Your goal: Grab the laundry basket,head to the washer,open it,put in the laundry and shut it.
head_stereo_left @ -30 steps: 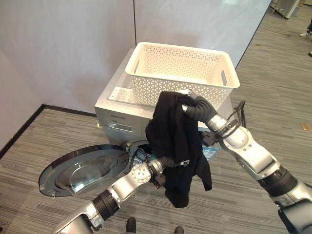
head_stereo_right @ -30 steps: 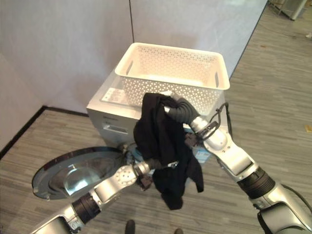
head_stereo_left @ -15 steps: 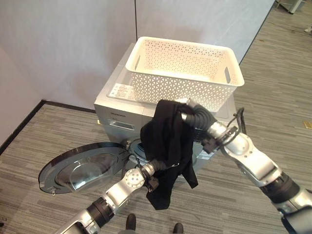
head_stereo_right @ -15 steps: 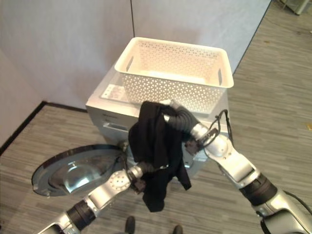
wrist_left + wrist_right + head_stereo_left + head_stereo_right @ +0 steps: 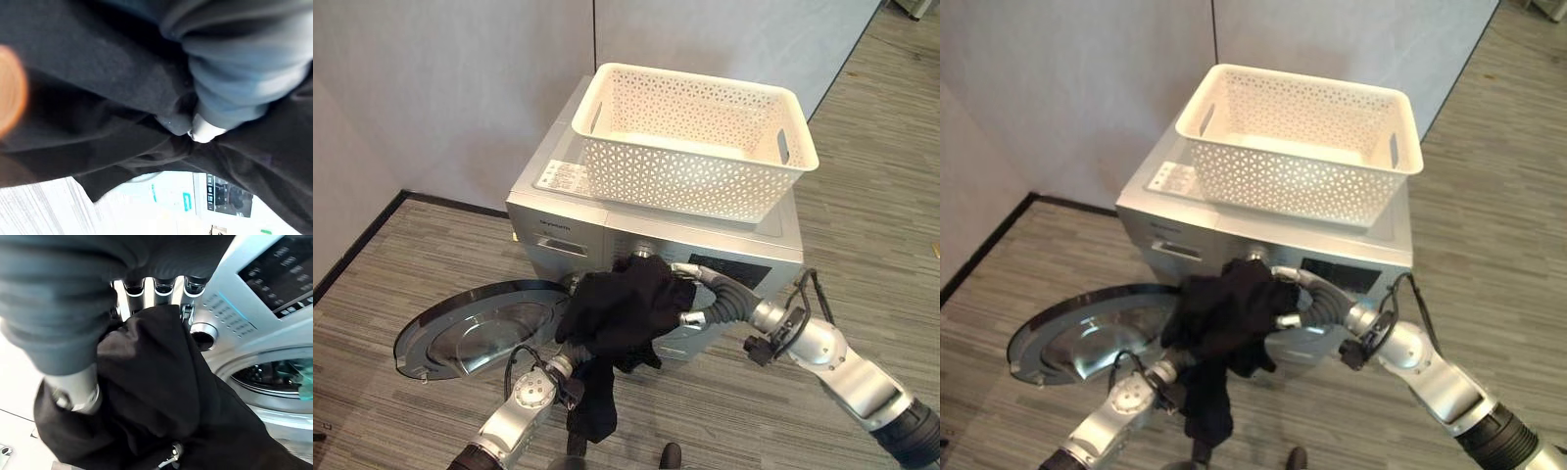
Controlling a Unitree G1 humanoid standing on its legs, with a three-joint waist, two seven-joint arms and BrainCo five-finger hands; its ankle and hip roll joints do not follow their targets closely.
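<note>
Black laundry (image 5: 617,308) is hanging bunched in front of the silver washer (image 5: 558,211), just at the drum opening. The right robot hand (image 5: 151,291) is letting go of its upper fold, fingers (image 5: 161,289) and thumb spreading apart around the cloth. The left robot hand (image 5: 570,364) is sitting beneath the bundle, its fingers buried in fabric, closed on the cloth. A white basket (image 5: 695,137) is resting on top of the washer, and the round door (image 5: 475,328) is lying swung wide open above the grey floor (image 5: 372,294).
</note>
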